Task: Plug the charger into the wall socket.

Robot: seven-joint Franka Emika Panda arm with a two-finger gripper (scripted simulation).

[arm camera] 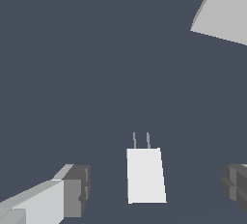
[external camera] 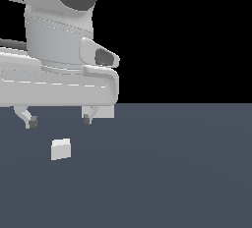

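Observation:
The charger (external camera: pixel 60 149) is a small white block lying on the dark floor; in the wrist view the charger (arm camera: pixel 145 175) shows two thin prongs at one end. My gripper (external camera: pixel 59 120) hangs open above it, one finger to each side, touching nothing. In the wrist view the gripper (arm camera: pixel 154 188) straddles the block with wide gaps on both sides. The wall socket (arm camera: pixel 223 10) is a light-grey plate cut off at the picture's corner, beyond the prong end. In the exterior view only a pale patch of the wall socket (external camera: pixel 106 111) shows behind the hand; its orange dots are hidden.
The dark blue-grey floor (external camera: pixel 177 173) spreads to the exterior view's right. The big white arm and hand (external camera: pixel 59 74) fill the upper left of that view and hide what is behind them.

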